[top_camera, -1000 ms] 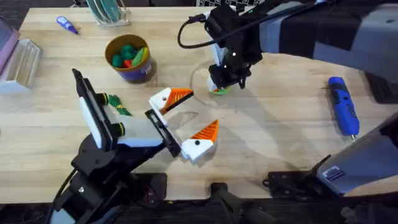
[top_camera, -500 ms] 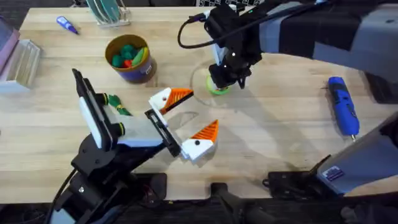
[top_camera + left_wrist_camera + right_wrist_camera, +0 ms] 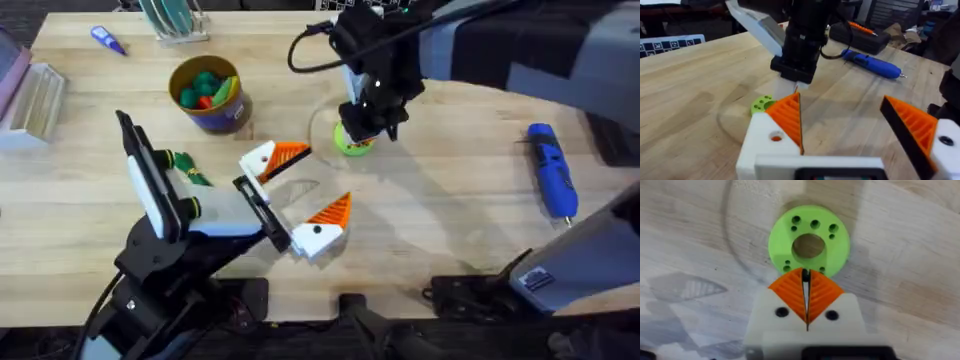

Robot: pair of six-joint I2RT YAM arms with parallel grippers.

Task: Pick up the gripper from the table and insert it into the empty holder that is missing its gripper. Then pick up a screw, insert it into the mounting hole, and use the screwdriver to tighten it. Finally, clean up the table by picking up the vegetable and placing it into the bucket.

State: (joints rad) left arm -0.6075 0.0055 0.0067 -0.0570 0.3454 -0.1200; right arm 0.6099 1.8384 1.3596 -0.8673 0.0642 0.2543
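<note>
Screwdriving is the stage that counts here, so the bright blue, thick pen-shaped powered screwdriver (image 3: 552, 170) matters most. It lies flat near the bench's right edge, its bit end close beside the right arm. Its long axis runs from the far edge toward the near edge, slightly slanted. In the left wrist view its thin silver bit seems to point to the near side. It looks rigid and fairly heavy for its size, with a smooth round barrel that could roll or twist. A hold across the thick middle of the barrel, square to the long axis, looks safest.

The right gripper (image 3: 806, 272) hangs over the round bright-green plastic disc (image 3: 782, 240) in the middle of the bench. Its orange ribbed pads are pressed together over the disc's near rim. Whether something small is pinched between them I cannot tell.

The left gripper (image 3: 322, 180) sits toward the near edge with its orange-tipped white fingers spread wide, holding nothing.

The small dark-green toy vegetable (image 3: 186, 166) lies beside the left arm. It looks light and easy to pinch across its width. The yellow-gold bucket (image 3: 222, 118) stands beyond it toward the far edge.
</note>
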